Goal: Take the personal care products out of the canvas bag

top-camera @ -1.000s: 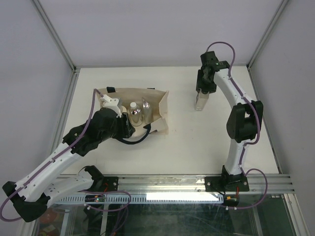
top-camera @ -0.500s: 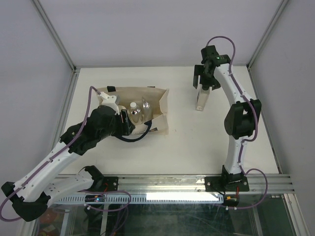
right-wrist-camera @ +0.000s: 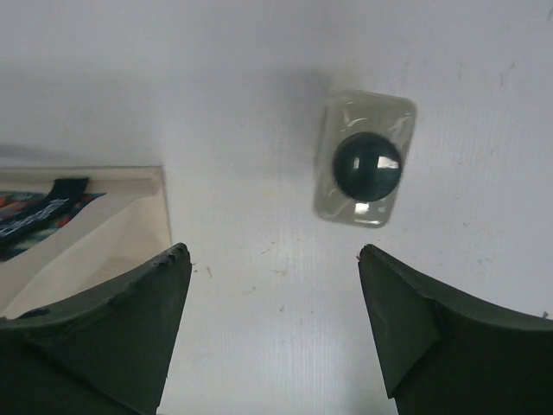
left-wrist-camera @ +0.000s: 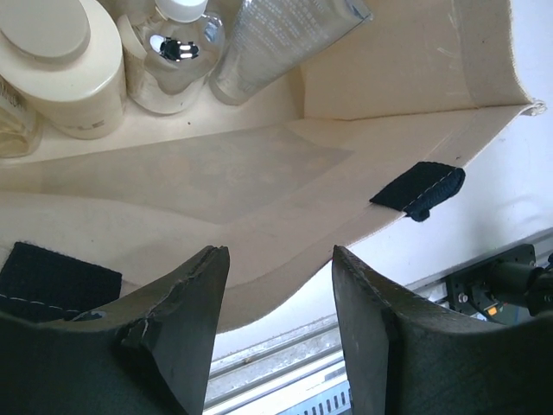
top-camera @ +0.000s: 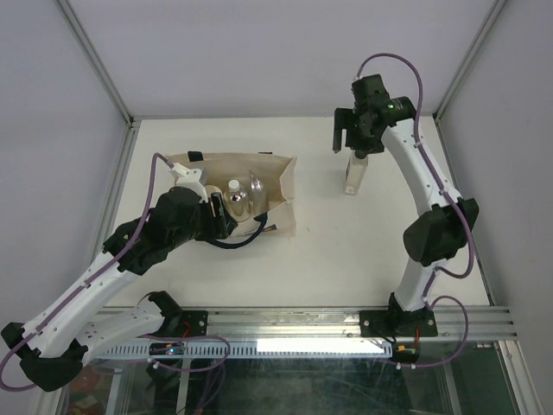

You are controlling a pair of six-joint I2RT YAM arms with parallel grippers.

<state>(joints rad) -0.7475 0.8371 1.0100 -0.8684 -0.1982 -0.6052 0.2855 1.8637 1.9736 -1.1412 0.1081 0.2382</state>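
Nearest, beyond the metal rail [top-camera: 302,322] at the table's [top-camera: 346,259] front edge, the left gripper [left-wrist-camera: 278,259] hovered at the mouth of the canvas bag [left-wrist-camera: 389,69]. Its fingers were parted and nothing lay between them. The bag's near lip ran across below the fingers, with a small dark tab [left-wrist-camera: 419,188] sewn on to one side. A dark loop handle [top-camera: 238,242] curled on the table just in front.

The bag was beige and sat on the left half of the table with its long side running left to right. Its mouth gaped toward the arms. Against its far inner wall huddled the cream bottle [left-wrist-camera: 65,60], the white-capped bottle [left-wrist-camera: 173,47] and a clear ribbed tube [left-wrist-camera: 276,39], touching one another with their tops turned toward the mouth. An amber-liquid bottle [left-wrist-camera: 13,112] showed only at the picture's edge.

Farther off and well apart to the right, the clear rectangular bottle [right-wrist-camera: 367,164] stood upright on bare table, with its dark round cap pointing straight up. The right gripper [right-wrist-camera: 275,259] hung above it with its fingers spread wide, holding nothing.
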